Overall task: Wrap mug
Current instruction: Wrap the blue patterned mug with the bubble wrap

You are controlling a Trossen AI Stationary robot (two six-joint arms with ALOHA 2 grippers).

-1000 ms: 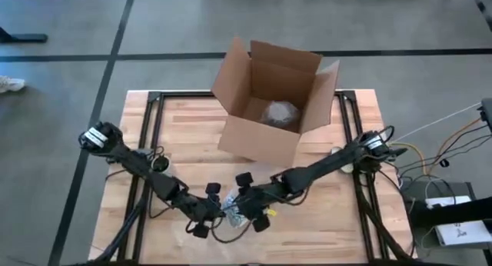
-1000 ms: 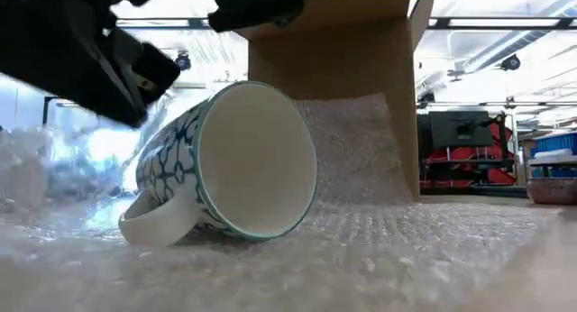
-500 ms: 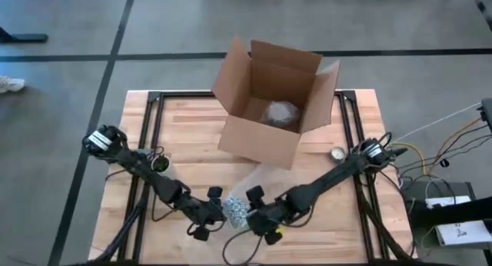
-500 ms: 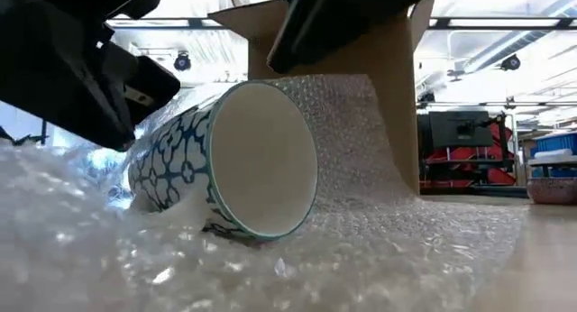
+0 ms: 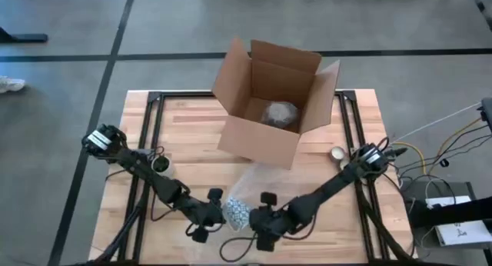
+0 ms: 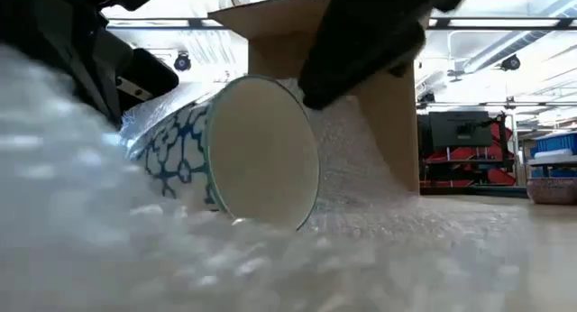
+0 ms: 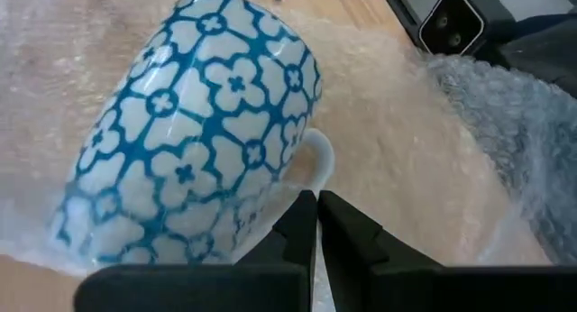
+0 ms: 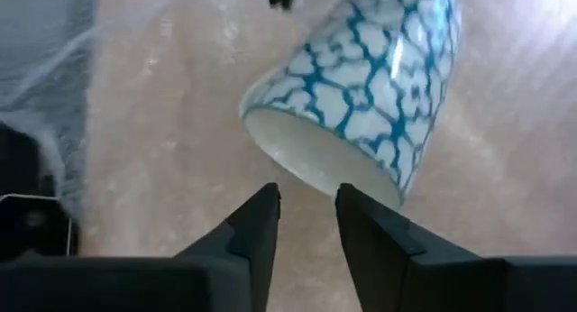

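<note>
Mug on bubble wrap, lower centre of my high view, between left gripper and right gripper; low view, mug on its side, centre; left wrist, fingers closed, bubble wrap between; right wrist, fingers parted, mug upper centre.

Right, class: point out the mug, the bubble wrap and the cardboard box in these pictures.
mug [image 7: 194, 141], left wrist view, on its patterned side.
bubble wrap [image 6: 424, 249], low view, on the sheet lying flat beside the mug.
box [image 5: 257, 141], high view, on its front wall.
</note>
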